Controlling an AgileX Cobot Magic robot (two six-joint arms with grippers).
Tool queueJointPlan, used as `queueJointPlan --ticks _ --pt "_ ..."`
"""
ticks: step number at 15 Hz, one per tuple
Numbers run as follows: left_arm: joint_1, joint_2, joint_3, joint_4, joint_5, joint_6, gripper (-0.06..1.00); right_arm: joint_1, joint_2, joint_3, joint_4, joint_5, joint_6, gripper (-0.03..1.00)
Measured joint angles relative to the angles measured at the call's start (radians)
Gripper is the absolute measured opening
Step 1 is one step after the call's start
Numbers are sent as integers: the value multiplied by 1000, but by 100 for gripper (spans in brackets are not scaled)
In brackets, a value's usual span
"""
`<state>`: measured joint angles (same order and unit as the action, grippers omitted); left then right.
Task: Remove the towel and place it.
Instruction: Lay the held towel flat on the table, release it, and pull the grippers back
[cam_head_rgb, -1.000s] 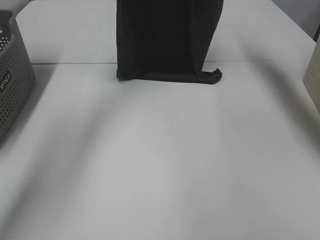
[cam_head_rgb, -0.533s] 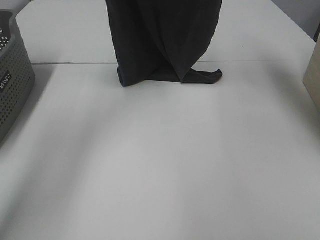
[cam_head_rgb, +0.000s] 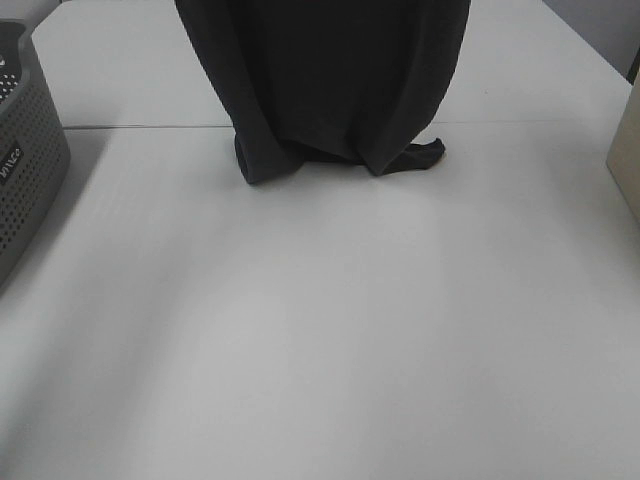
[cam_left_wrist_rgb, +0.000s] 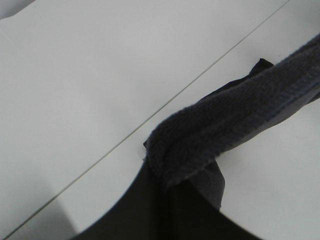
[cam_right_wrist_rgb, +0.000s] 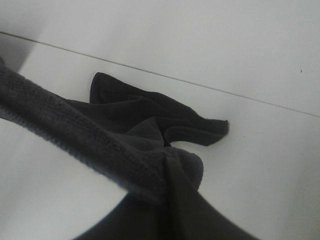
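**Towel hung wider than a second ago, at far centre.**
Its lower edge is now bunched on the worktop; its upper hem is gripped by the closed left claw and right claw, both hidden from view.

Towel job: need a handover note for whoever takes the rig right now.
Left gripper: shut on a top corner of the towel; fingers hidden by cloth.
Right gripper: shut on the other top corner; fingers also hidden.
Towel: hangs between the arms over the far middle of the table, with its lower edge crumpled on the tabletop.
Basket: at the left edge, apart from the towel.
Done: towel is out of the basket and held up.
Left: lay it on the table, then release.
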<state>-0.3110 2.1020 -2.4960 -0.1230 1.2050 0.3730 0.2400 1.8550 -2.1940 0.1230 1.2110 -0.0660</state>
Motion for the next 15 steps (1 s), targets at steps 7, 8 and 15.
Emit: queueJointPlan --ticks 7,8,15 --pt "0 -323 480 -133 0 -23 0 2 -288 377 10 0 -7 1" --pt "0 -387 558 -166 -1 -23 0 2 -348 418 14 0 -7 1" --pt "-12 -719 1088 -263 -12 -5 0 12 -670 776 11 5 1 1"
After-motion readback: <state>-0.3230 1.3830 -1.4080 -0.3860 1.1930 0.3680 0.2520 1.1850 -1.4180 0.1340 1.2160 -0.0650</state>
